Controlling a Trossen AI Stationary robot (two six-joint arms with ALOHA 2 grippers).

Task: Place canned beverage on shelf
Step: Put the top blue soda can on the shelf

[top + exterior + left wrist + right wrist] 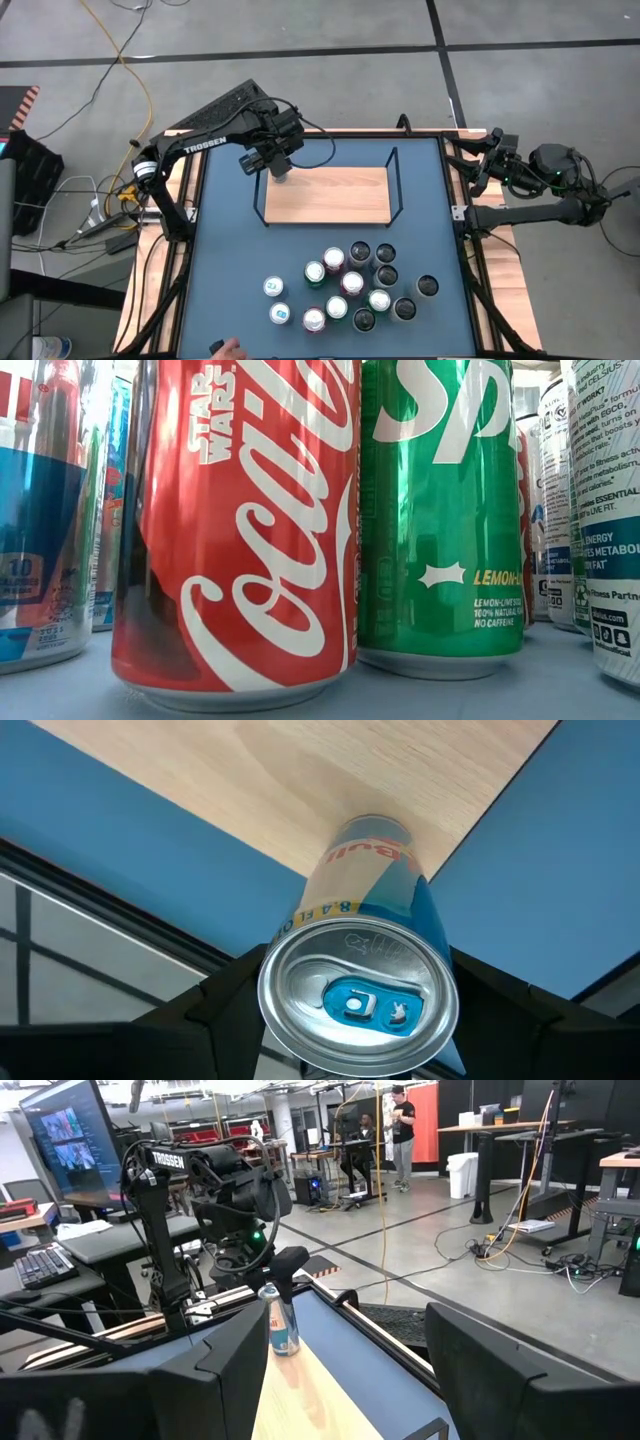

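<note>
1. Your left end effector (277, 163) is clamped on a slim can (362, 970), standing upright on the shelf (330, 196) at its 10 o'clock corner.
2. Your right end effector (345, 1370) waits with fingers apart, off the table (230, 250) at 2 o'clock.
3. Other cans (345, 285) cluster at 6 o'clock.

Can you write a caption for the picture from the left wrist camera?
Left gripper holds a slim can upright on the wooden shelf corner.

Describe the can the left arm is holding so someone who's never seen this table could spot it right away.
Find the light-wood shelf at the blue table's far end. At its far left corner, the left gripper holds a slim blue-and-silver can, its base on the wood. It is the only can away from the cluster of cans at the near end.
</note>
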